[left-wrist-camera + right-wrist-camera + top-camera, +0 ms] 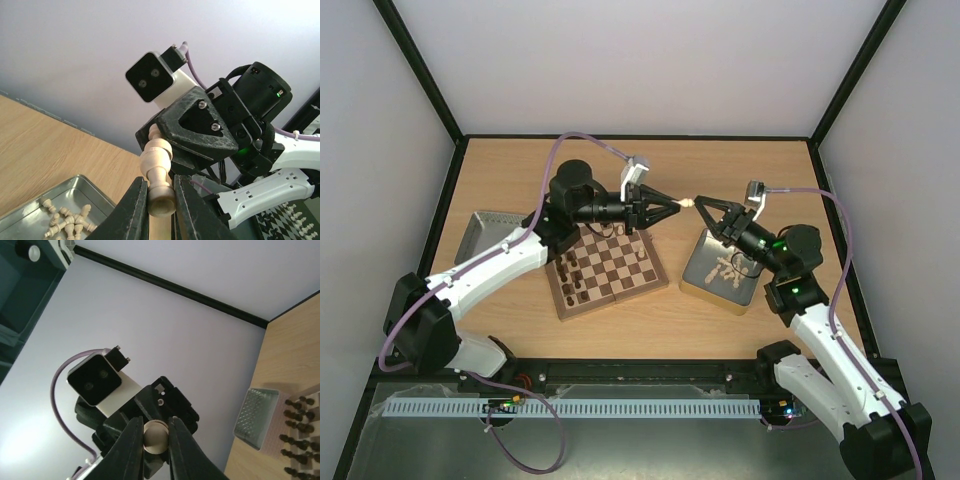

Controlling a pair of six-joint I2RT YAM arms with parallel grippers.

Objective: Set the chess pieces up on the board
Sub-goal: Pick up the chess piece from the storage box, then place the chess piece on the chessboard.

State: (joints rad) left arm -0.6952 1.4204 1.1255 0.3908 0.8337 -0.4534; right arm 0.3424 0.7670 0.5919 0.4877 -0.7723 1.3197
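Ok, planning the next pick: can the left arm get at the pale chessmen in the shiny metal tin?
Probably not: its fingers clamp a cream wooden chessman, and the right arm hangs over that shiny metal tin.

Pale lilac-white walls (pixel 640 60) enclose a light wooden counter (pixel 740 165) on three sides; black frame struts (pixel 420 70) run along the corners; the light is soft and even.

Three views: one from above, two from my own wrists, face to face.
The top camera sits high behind me and looks down on the whole table (pixel 740 170). The left wrist camera (pixel 95 381) looks close along its fingers (pixel 132 210) toward my right arm (pixel 265 195). The right wrist camera (pixel 150 77) faces it, tilted up to the wall (pixel 200 340). All three share the pale piece (pixel 689 202) between my left claw (pixel 677 204) and right claw (pixel 701 205).
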